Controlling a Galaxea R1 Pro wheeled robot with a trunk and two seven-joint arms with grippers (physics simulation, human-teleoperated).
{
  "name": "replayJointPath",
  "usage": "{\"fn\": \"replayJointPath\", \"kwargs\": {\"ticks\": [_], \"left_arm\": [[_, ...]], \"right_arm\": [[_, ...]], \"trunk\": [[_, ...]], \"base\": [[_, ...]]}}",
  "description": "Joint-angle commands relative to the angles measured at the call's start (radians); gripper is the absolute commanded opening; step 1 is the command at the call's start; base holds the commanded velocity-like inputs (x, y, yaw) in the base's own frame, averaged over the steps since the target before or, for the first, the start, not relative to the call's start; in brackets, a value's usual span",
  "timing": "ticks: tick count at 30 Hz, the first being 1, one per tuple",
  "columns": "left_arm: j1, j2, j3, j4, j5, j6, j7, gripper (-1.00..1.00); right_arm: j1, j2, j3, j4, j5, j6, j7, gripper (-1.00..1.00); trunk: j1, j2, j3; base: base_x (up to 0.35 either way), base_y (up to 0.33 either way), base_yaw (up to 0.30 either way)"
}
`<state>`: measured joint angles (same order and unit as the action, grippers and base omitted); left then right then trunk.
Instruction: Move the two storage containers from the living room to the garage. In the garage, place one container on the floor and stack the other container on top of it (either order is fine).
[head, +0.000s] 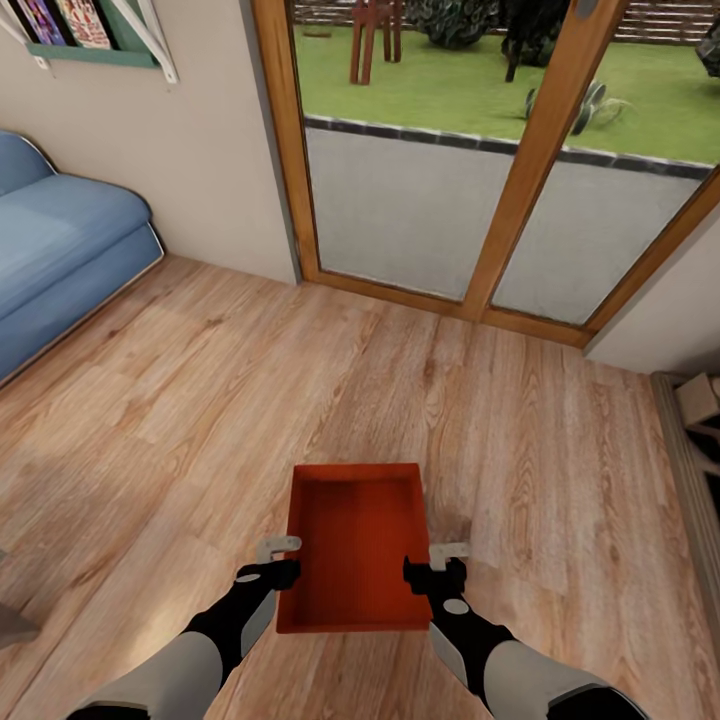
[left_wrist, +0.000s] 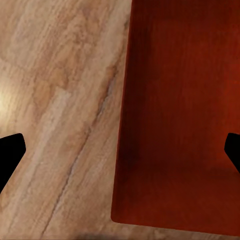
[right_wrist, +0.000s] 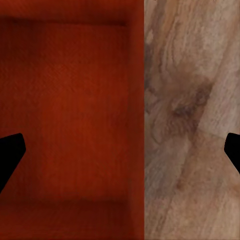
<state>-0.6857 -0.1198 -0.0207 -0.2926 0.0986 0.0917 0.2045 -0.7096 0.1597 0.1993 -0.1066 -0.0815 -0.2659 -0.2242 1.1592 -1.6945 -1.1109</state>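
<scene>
**A:** While we're still parked in the living room (head: 200, 340), here's where we stand: one storage container (head: 352, 545) sits on the wood-plank floor (head: 520, 440) right in front of us, open side up, nothing in it. The left hand (head: 279, 560) straddles its left wall and the right hand (head: 449, 563) straddles the right wall — one finger of each inside the bin, one outside. Both look spread apart, not pinching yet. In the wrist views the wall runs between the dark fingertips with room on either side.

**B:** So we're about to clamp and lift, I'd guess. What makes that go well?

**A:** Symmetry, mostly. We'd want both hands at matching spots along the walls so the bin doesn't swing once it's off the floor. In the head view they sit toward the near end rather than the middle, so the far end could droop — sliding them forward a bit first might help.

**B:** And close both together?

**A:** Yeah, or nearly. Smooth thin walls, so if one side bites first we'd probably shove the bin sideways. Get low enough that the pads catch a good stretch of wall, then lift straight up.

**B:** After that?

**A:** Turn away from the glass doors (head: 480, 180) and watch the blue sofa (head: 60, 250) on our left. We can't see the second container from here.
</scene>
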Motion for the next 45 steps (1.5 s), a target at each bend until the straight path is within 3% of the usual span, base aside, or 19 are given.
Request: {"fn": "replayJointPath", "kwargs": {"ticks": [1,12,19,28,45], "left_arm": [[0.0,0.0,-0.002,-0.002,0.011,0.005,0.004,1.0],[0.0,0.001,-0.002,0.0,0.009,0.005,0.004,1.0],[0.0,0.001,-0.002,0.044,0.011,0.003,0.004,1.0],[0.0,0.006,-0.001,0.092,0.011,-0.064,0.005,1.0],[0.0,0.009,0.001,0.093,0.009,-0.07,0.006,1.0]], "right_arm": [[-0.001,0.0,0.008,0.009,-0.009,-0.011,-0.004,1.0],[-0.001,-0.008,0.007,0.059,-0.009,-0.029,0.024,1.0],[0.003,-0.016,0.006,0.064,-0.009,-0.032,0.037,1.0],[0.005,-0.018,0.006,0.091,-0.008,-0.041,0.039,1.0],[0.005,-0.022,0.005,0.105,-0.008,-0.082,0.04,1.0]], "trunk": [[0.004,-0.008,-0.004],[0.046,-0.085,-0.038],[0.073,-0.134,-0.06],[0.107,-0.197,-0.088],[0.173,-0.316,-0.142]], "base": [[0.0,0.0,0.0],[0.0,0.0,0.0],[0.0,0.0,0.0],[0.0,0.0,0.0],[0.0,0.0,0.0]]}}
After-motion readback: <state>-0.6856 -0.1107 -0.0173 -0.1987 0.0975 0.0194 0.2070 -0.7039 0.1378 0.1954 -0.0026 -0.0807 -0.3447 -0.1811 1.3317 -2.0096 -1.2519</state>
